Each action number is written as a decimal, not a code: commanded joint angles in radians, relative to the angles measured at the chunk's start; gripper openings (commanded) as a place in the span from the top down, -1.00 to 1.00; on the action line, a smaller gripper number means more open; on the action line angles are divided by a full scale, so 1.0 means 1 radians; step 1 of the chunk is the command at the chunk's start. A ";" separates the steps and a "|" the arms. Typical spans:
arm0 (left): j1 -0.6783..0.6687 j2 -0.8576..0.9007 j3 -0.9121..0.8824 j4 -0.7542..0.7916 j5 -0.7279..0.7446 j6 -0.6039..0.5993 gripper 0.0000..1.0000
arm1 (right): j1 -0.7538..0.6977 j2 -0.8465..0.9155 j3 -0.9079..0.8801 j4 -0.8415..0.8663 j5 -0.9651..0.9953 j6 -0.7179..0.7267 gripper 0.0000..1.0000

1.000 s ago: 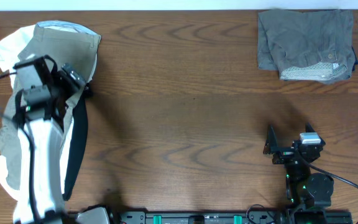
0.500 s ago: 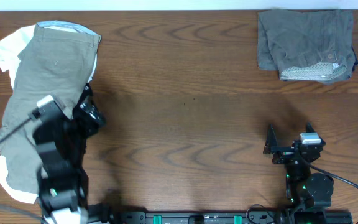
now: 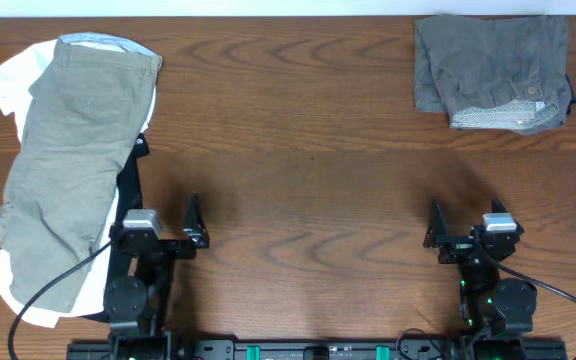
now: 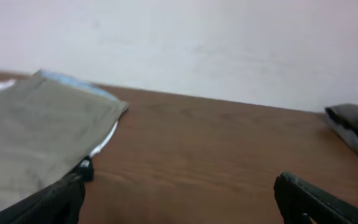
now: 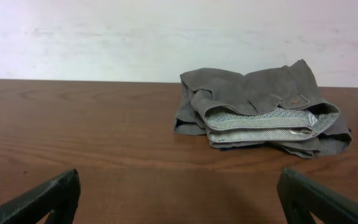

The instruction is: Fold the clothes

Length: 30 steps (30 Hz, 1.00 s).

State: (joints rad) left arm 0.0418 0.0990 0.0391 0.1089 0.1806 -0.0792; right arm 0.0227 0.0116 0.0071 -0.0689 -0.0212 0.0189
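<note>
At the near edge of the table, the left gripper and right gripper both sit with jaws spread wide, holding nothing. Beside the left gripper, khaki shorts lie flat over a white piece and a navy piece, reaching the far left. Folded grey shorts sit at the far right corner.

Dark brown table with wavy wood grain, plain pale wall rising just behind its far edge
</note>
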 commanded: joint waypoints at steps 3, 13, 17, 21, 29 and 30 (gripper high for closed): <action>-0.029 -0.098 -0.030 0.010 -0.046 0.105 -0.96 | -0.006 -0.006 -0.002 -0.005 0.010 0.014 -0.99; -0.029 -0.098 -0.035 -0.063 -0.066 0.105 -0.96 | -0.006 -0.006 -0.002 -0.005 0.010 0.014 -0.99; -0.029 -0.098 -0.035 -0.157 -0.068 0.105 -0.96 | -0.006 -0.006 -0.002 -0.005 0.010 0.014 -0.99; -0.029 -0.098 -0.035 -0.175 -0.094 0.105 -0.96 | -0.006 -0.006 -0.002 -0.005 0.010 0.014 -0.99; -0.029 -0.097 -0.035 -0.175 -0.114 0.105 -0.96 | -0.006 -0.006 -0.002 -0.005 0.010 0.014 -0.98; -0.029 -0.097 -0.035 -0.175 -0.114 0.105 -0.96 | -0.006 -0.006 -0.002 -0.005 0.010 0.014 -0.99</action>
State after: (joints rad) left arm 0.0166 0.0101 0.0193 -0.0284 0.0708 0.0086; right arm 0.0227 0.0116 0.0071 -0.0692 -0.0212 0.0189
